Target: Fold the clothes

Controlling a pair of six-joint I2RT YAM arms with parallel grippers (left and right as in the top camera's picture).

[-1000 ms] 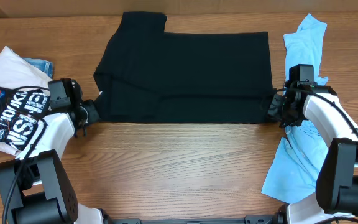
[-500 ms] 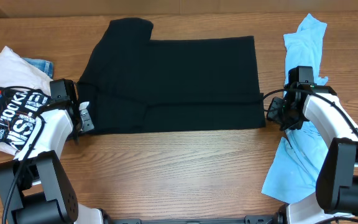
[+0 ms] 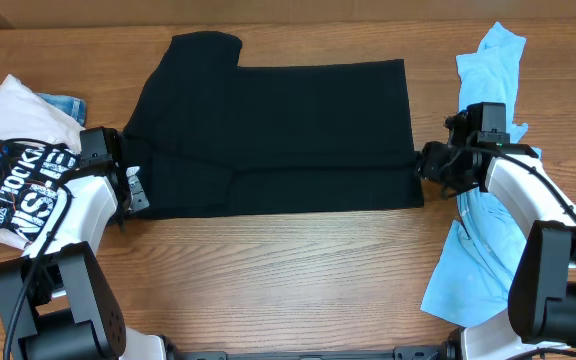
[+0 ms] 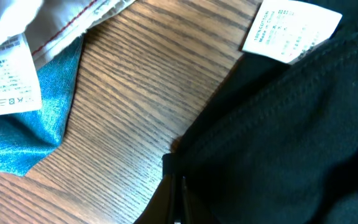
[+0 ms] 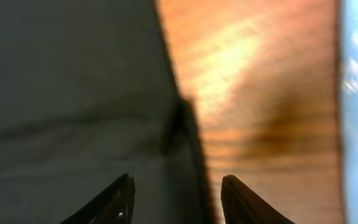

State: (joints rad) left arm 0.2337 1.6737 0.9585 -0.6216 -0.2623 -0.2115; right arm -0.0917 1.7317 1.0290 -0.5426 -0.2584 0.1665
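The black cloth [image 3: 288, 130] lies flat in the middle of the table [image 3: 288, 270]. I think my job right now is to take hold of it on both sides so I can fold it over. My right gripper [image 3: 426, 165] sits at the right edge of the cloth, a bit above the bottom corner. In the right wrist view its fingers [image 5: 118, 199] are spread apart with nothing between them. The edge of the cloth runs down through the gap, and there is a little bump in the fabric there. To do this well, I should go down low so one finger slides under that edge and the other stays on top, then pinch gently. I want to grab all the layers, not just the top one, or the fold will come out messy. My left gripper [image 3: 135, 190] is at the bottom left corner of the cloth, near a white tag [image 4: 291, 28]. It is pinched shut, though the left wrist view shows mostly cloth and wood. I should make sure it has the corner and not the tag. A light blue cloth [image 3: 488, 60] lies under my right arm and a pile of clothes [image 3: 18, 170] sits by my left arm, so I must not catch those. Both sides should lift evenly, so the cloth folds straight.
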